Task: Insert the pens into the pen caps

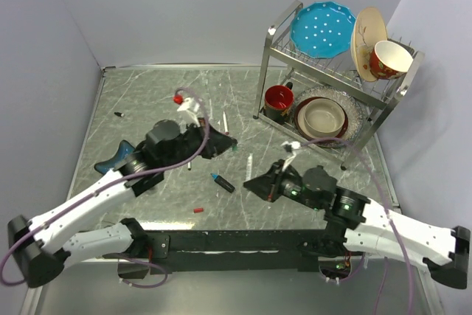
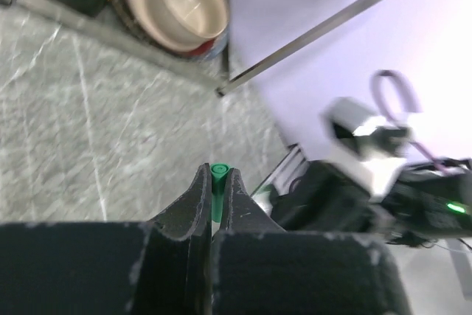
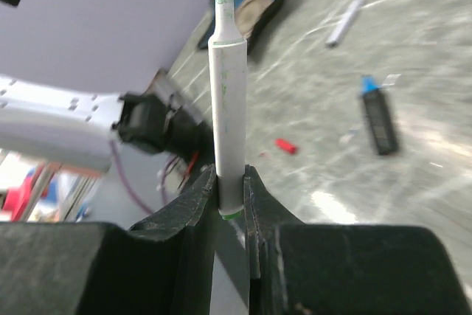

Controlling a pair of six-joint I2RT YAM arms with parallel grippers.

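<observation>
My left gripper (image 1: 228, 144) is shut on the green cap (image 2: 218, 174), whose end pokes out between the fingertips; the cap shows in the top view (image 1: 234, 149). My right gripper (image 1: 253, 182) is shut on the green-tipped white pen (image 3: 227, 94), held by its rear end with the tip pointing toward the left gripper, a short gap apart. The black-barrelled blue marker (image 1: 223, 182) lies between the arms, also in the right wrist view (image 3: 377, 119). A red cap (image 1: 198, 210) lies near the front. Another white pen (image 1: 225, 122) lies behind the left gripper. A black cap (image 1: 118, 114) lies far left.
A metal dish rack (image 1: 335, 64) stands at the back right with a blue plate (image 1: 321, 29), bowls (image 1: 322, 116) and a red mug (image 1: 279, 99). A blue object (image 1: 114, 156) lies by the left arm. Walls close the table on the left, back and right.
</observation>
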